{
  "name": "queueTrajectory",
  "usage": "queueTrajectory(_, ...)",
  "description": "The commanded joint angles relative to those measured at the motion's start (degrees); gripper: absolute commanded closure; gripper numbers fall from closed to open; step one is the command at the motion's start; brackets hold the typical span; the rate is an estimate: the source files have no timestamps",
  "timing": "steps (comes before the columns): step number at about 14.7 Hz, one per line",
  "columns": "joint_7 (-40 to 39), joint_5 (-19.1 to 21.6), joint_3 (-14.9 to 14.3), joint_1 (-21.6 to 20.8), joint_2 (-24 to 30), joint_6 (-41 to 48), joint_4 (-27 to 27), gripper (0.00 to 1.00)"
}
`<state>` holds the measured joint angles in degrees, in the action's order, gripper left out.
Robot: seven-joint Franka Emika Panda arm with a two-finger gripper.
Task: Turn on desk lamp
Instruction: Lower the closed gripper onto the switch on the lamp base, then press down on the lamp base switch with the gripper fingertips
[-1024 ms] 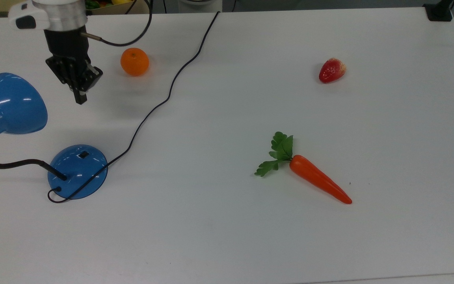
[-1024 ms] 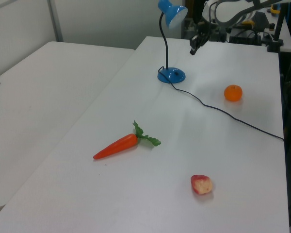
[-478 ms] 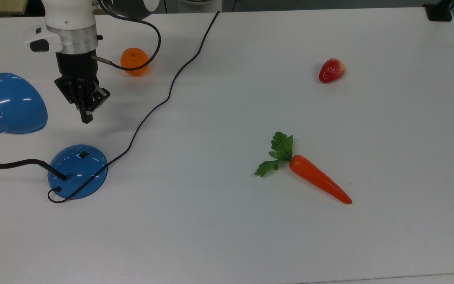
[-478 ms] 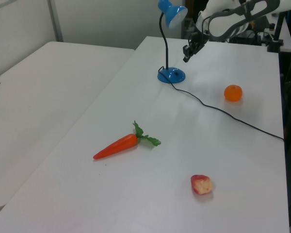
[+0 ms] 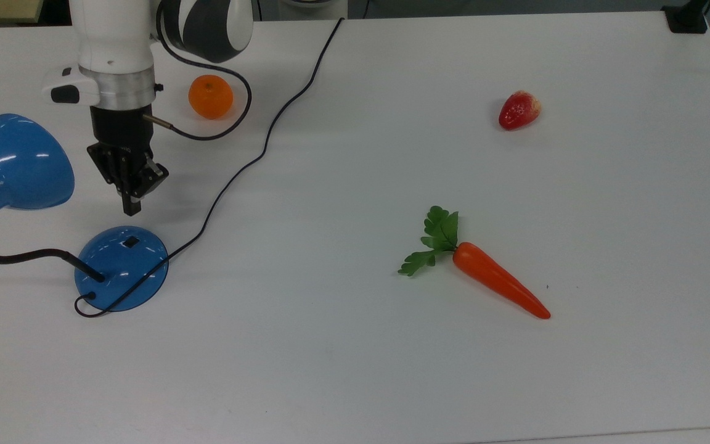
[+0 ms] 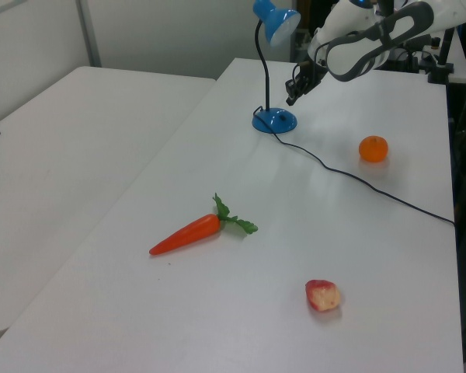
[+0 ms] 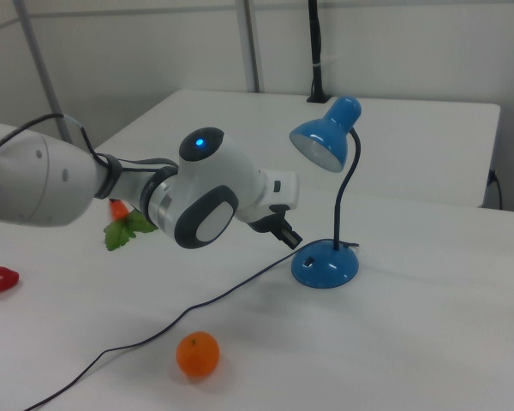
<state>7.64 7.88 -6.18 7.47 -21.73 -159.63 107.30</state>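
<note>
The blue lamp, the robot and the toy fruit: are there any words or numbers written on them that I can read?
No, none can be read.
The desk lamp: plain blue, no words.
The gripper: faint pale marks on its black body, too blurred to read.
The orange, the strawberry and the carrot: no labels.
The table: plain white.

Desk lamp [image 5: 122,266]: glossy blue finish on shade and domed base, bright highlights seen; neck and cord [image 5: 269,135] matt black, rubbery in look.
Table [image 5: 392,382]: smooth, matt white surface.
Carrot [image 5: 500,288]: smooth orange body with slight sheen, plastic in look; leaves matt green.
Orange [image 5: 210,97]: finely dimpled, low sheen.
Strawberry [image 5: 519,110]: glossy red, pale patch.
Arm [image 7: 197,201]: glossy white shell; brushed metal ring; gripper [image 5: 131,206] matt black.
</note>
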Motion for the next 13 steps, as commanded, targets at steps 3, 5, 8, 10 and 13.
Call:
queueTrajectory(3, 1.5, 0.4, -0.6, -0.5, -4.2, -3.7, -3.3, 0.98)
queueTrajectory(5, 1.4, 0.4, -0.6, -0.4, -5.2, -3.9, -4.2, 0.98)
queueTrajectory(8, 1.5, 0.4, -0.6, -0.5, -6.6, -4.0, -4.8, 0.98)
queueTrajectory(10, 1.4, 0.4, -0.6, -0.4, -7.1, -4.0, -5.5, 0.98)
queueTrajectory(13, 1.4, 0.4, -0.6, -0.5, -7.4, -4.0, -5.5, 0.98)
